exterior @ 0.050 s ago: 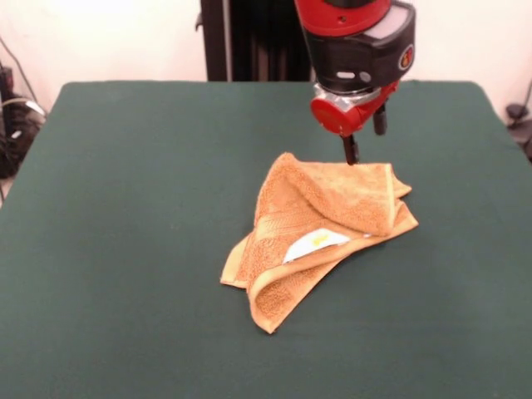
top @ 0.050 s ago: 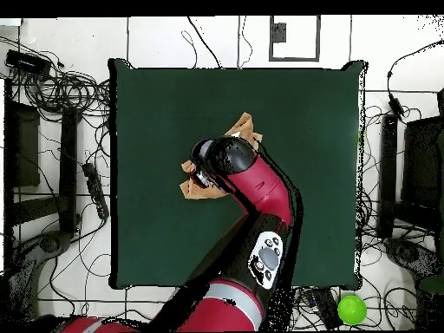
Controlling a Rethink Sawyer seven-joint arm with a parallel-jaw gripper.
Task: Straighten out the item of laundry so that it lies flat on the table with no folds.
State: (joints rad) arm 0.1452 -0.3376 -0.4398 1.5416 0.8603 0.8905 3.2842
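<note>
An orange-tan towel (exterior @ 0.050 s ago: 320,237) is lying crumpled on the dark green surface (exterior @ 0.050 s ago: 125,208). In the front view its long axis is running diagonally, from a rolled corner at the lower left up to a folded flap at the upper right. A white tag (exterior @ 0.050 s ago: 314,243) is showing on the fold near its middle. The red and black arm (top @ 0.050 s ago: 260,195) is hanging above the towel's upper edge. Its two dark fingers (exterior @ 0.050 s ago: 366,137) are pointing down, visibly apart and holding nothing. The lower fingertip is sitting just over the towel's top edge, and the rest of the towel is spreading below and to the left of the fingers. In the overhead view the arm is covering most of the towel (top @ 0.050 s ago: 245,132).
</note>
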